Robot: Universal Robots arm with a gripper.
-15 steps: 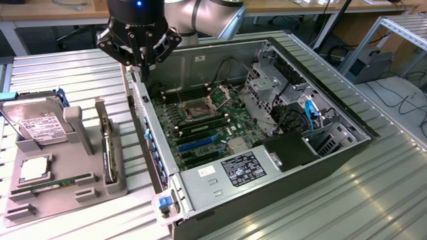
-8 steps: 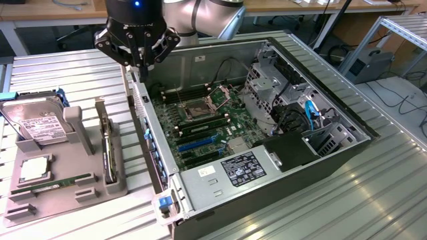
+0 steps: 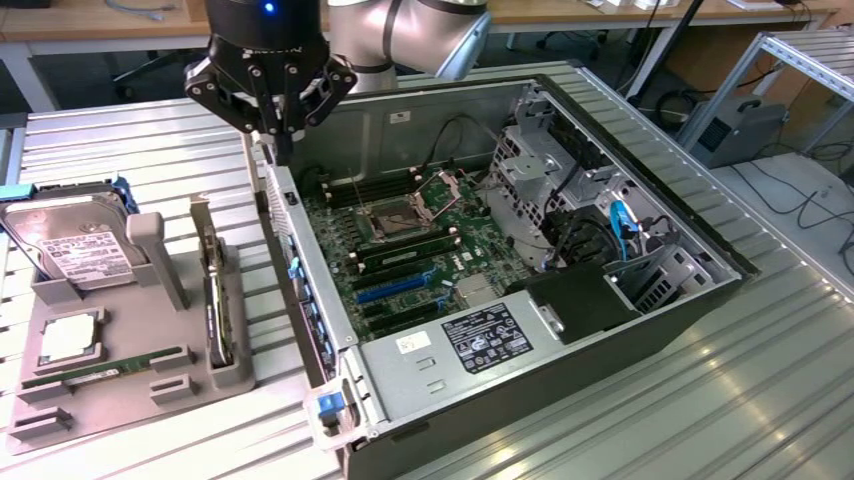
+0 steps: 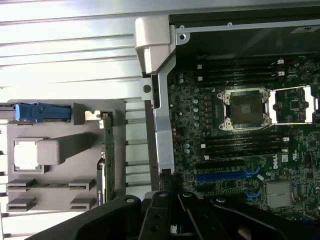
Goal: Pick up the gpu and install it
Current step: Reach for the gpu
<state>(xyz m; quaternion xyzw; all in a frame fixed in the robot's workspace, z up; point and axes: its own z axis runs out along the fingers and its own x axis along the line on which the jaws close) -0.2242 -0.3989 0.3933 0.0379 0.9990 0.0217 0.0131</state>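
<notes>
**Gpu [image 3: 214,300] in rack [image 3: 118,395], gripper [image 3: 276,135] empty**

At the exterior view's left, the grey rack holds a hard drive [image 3: 80,250] and, along its case-side edge, the gpu standing on edge. The gripper, fingers together and holding nothing, hangs above the open computer case's [image 3: 534,400] rack-side wall.

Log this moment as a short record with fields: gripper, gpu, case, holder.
gripper: shut, nothing in it, above the open computer case's wall
gpu: standing on edge in the gray holder, not picked up
hard drive: leaning in the same holder
blue slot: inside the case, nothing in it
</notes>
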